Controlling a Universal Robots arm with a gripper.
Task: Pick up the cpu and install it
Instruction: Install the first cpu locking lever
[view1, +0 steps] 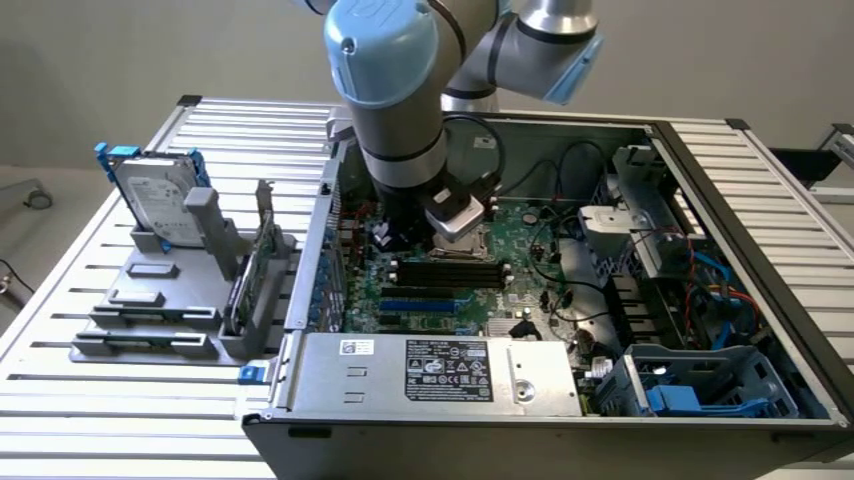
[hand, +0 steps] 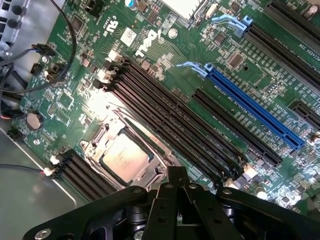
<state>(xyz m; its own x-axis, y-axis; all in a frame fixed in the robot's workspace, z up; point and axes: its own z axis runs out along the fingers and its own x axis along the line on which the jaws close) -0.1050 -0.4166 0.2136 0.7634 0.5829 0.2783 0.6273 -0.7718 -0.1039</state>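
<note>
White "DELL" logo printed on the green motherboard (hand: 150, 55) in the wrist view, beside a small white sticker (hand: 128, 36) with a code too fine to read. Tiny white lettering along the blue slot (hand: 255, 107) and by the black slots (hand: 165, 110), not legible. Faint print on the cpu (hand: 125, 157) lid, unreadable. In the exterior view, black rating label (view1: 450, 369) on the power supply (view1: 427, 385) with white text and marks, too small to read; white barcode sticker (view1: 358, 346) beside it. Label on the hard drive (view1: 158, 200), unreadable.
</note>
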